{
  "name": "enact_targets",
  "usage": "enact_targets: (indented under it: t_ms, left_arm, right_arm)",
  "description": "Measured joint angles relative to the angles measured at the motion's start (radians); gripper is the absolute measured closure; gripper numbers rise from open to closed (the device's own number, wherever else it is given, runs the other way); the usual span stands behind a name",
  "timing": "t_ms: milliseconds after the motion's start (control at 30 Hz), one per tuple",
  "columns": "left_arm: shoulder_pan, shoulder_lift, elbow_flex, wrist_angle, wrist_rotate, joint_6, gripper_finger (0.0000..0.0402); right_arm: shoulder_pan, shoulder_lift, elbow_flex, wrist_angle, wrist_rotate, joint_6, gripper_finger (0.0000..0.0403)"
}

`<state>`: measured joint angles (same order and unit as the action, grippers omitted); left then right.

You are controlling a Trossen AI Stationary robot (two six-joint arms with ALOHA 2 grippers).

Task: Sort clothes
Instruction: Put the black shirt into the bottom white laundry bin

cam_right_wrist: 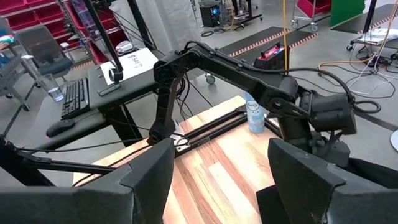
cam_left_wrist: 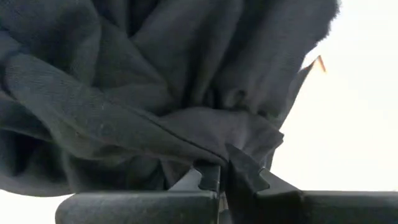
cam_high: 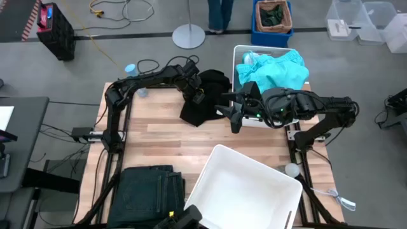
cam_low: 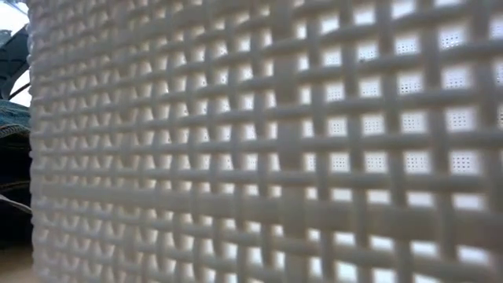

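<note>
**Supervisor:** Report garment count and positions.

**Operator:** I count three garments in the high view. One black top [cam_high: 205,95] hangs from my left gripper [cam_high: 198,97] over the wooden table [cam_high: 159,133], near its far edge. One bright turquoise top [cam_high: 275,70] is heaped in the white bin [cam_high: 240,52] at the table's far right. One pair of dark jeans [cam_high: 151,186] lies folded at the near left corner. I cannot make out a fourth garment with certainty; a pale blue patch shows just beside the turquoise top, inside that same bin.

**Supervisor:** Bins?

**Operator:** Two white bins. The second, a large white bin [cam_high: 245,184], stands at the near edge, right of the jeans. Its lattice wall [cam_low: 275,141] fills the low view.

**Supervisor:** Jaw state, both arms.

**Operator:** Left: the wrist view shows both fingers [cam_left_wrist: 205,177] pressed together on a fold of the black top [cam_left_wrist: 124,93], pinching it. Right gripper [cam_high: 234,117]: it hovers between the black top and the far bin, fingers [cam_right_wrist: 149,168] spread wide, holding nothing.

**Supervisor:** Anything else on the table?

**Operator:** One clear water bottle [cam_right_wrist: 255,115] at the far left corner.
</note>
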<state>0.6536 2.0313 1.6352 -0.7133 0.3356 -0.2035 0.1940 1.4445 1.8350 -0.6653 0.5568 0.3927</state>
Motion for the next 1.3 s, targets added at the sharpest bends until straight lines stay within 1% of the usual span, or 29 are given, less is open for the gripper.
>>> enact_targets:
  t_ms: [67,167,300,433,500,600,800,933,1067,1167,1300]
  left_arm:
    - [-0.006,-0.026,0.000,-0.005,-0.005,0.021,0.0398]
    - [-0.022,-0.091,0.003,-0.012,-0.049,0.058,0.0399]
    - [-0.040,-0.219,0.006,0.007,-0.108,0.111,0.0400]
    - [-0.059,-0.363,0.006,0.046,-0.107,0.147,0.0401]
    - [-0.071,-0.445,0.006,0.084,-0.086,0.157,0.0401]
    - [-0.094,-0.563,0.006,0.167,-0.023,0.139,0.0401]
    - [-0.159,-0.733,0.006,0.415,0.117,-0.006,0.0401]
    - [-0.223,-0.788,0.007,0.593,0.162,-0.127,0.0401]
    - [-0.297,-0.804,0.007,0.774,0.202,-0.231,0.0401]
    - [-0.360,-0.803,0.007,0.895,0.210,-0.287,0.0401]
    - [-0.434,-0.793,0.007,1.027,0.210,-0.319,0.0401]
  right_arm:
    - [0.000,0.000,0.000,0.000,0.000,0.000,0.0127]
    - [0.000,0.000,0.000,0.000,0.000,-0.005,0.0127]
    - [0.000,0.000,0.000,-0.004,0.000,-0.009,0.0126]
    - [0.000,0.000,0.000,0.003,0.001,-0.040,0.0126]
    - [0.000,0.000,0.000,0.011,0.001,-0.056,0.0126]
    - [0.000,0.000,0.000,0.022,0.009,-0.085,0.0126]
    - [-0.012,0.000,0.000,0.057,0.020,-0.148,0.0126]
    - [-0.012,-0.016,0.000,0.130,0.020,-0.232,0.0126]
    - [0.004,-0.052,0.000,0.183,0.020,-0.280,0.0126]
    - [0.020,-0.074,0.000,0.181,0.020,-0.289,0.0126]
    - [0.046,-0.082,0.000,0.165,0.020,-0.289,0.0126]
